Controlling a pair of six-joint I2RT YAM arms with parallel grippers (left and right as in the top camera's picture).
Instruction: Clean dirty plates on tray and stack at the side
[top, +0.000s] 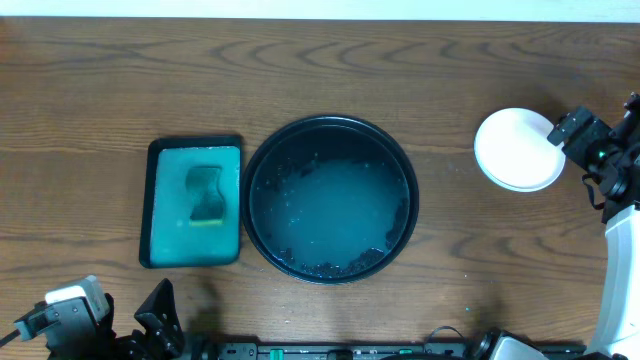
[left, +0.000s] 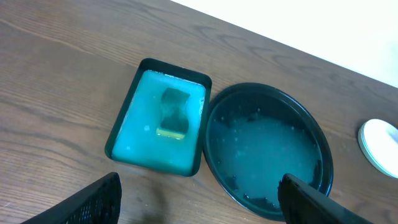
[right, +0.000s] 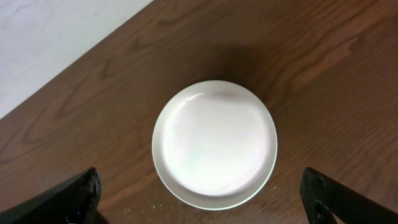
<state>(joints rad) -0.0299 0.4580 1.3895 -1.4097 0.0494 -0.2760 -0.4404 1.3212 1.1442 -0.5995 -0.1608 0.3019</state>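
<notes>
The plates (top: 518, 150) sit stacked on the bare wooden table (top: 100, 80) near its right edge, well apart from the tray (top: 330, 195). A white one lies on top, and the right wrist view shows a pale greenish rim beneath its lower edge. The right gripper (right: 199, 180) hovers directly over the stack, its jaws spread wide on either side and grasping nothing. At the table's centre, the round black tray holds a cloudy film of water with dark specks gathered along its near wall. Just beside it on the left is a rectangular teal tray (top: 148, 205) with a black rim, and a sponge (top: 206, 193) rests in its pale green suds. The left gripper (left: 199, 181) hangs at the near left edge of the table, jaws well apart and empty.
</notes>
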